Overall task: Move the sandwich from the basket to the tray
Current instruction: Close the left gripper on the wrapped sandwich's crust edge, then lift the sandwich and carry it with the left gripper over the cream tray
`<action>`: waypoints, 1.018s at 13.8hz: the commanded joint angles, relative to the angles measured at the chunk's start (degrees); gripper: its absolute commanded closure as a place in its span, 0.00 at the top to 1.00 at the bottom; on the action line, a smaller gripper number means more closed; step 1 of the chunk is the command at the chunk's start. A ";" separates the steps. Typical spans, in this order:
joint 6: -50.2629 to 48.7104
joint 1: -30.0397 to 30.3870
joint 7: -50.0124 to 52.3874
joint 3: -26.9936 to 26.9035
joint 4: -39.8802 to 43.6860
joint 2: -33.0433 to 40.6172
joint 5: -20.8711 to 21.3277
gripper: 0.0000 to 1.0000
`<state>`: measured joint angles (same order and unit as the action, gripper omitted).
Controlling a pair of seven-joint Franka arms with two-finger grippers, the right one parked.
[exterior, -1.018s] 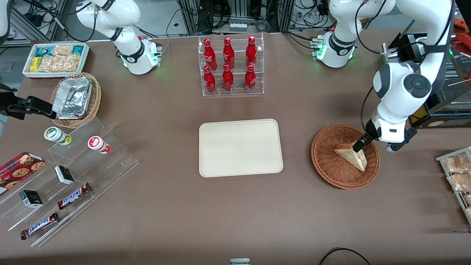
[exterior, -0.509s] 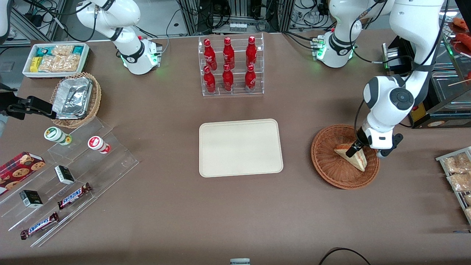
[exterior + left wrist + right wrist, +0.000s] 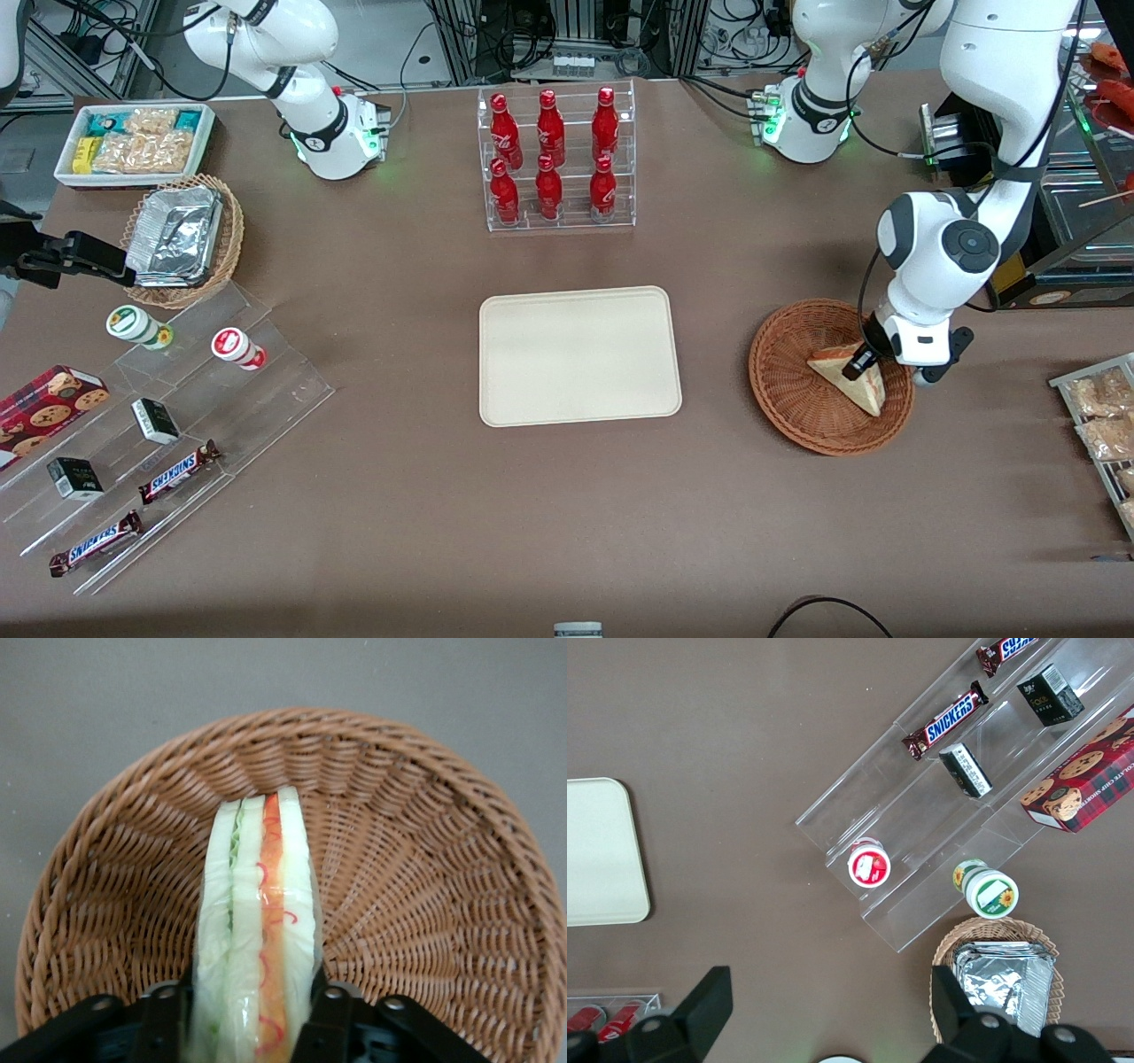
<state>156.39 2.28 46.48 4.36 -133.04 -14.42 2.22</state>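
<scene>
The sandwich (image 3: pixel 866 391), a pale wedge with red-orange and green filling, lies in the round reddish-brown wicker basket (image 3: pixel 784 403) toward the working arm's end of the table. My left gripper (image 3: pixel 859 364) is down in the basket over the sandwich's end farther from the front camera. In the left wrist view the sandwich (image 3: pixel 261 904) stands on edge between the two black fingers (image 3: pixel 326 1005), which press against both bread faces; the gripper (image 3: pixel 248 1001) is shut on it inside the basket (image 3: pixel 425 859). The cream-beige tray (image 3: pixel 580 354) lies bare at the table's middle; its corner shows in the right wrist view (image 3: pixel 598 850).
A clear rack of red bottles (image 3: pixel 554 159) stands farther from the front camera than the tray. Bagged snacks on a rack (image 3: pixel 1103 416) lie beside the basket at the table's edge. A dark appliance (image 3: pixel 1054 257) stands close by the arm.
The gripper came down from above the basket onto the sandwich, and the wrist shifted slightly. The sandwich has stayed in the basket.
</scene>
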 commanded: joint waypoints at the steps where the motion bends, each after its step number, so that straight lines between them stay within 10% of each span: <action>1: -5.63 0.36 0.45 0.48 3.56 1.32 0.77 0.00; 6: -40.77 -4.82 0.98 1.53 28.14 1.59 0.95 0.00; 14: -47.59 -29.05 5.20 1.88 43.91 -8.23 0.77 0.00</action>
<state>109.85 -20.92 50.62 7.01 -94.11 -16.91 2.19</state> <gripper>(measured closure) 0.819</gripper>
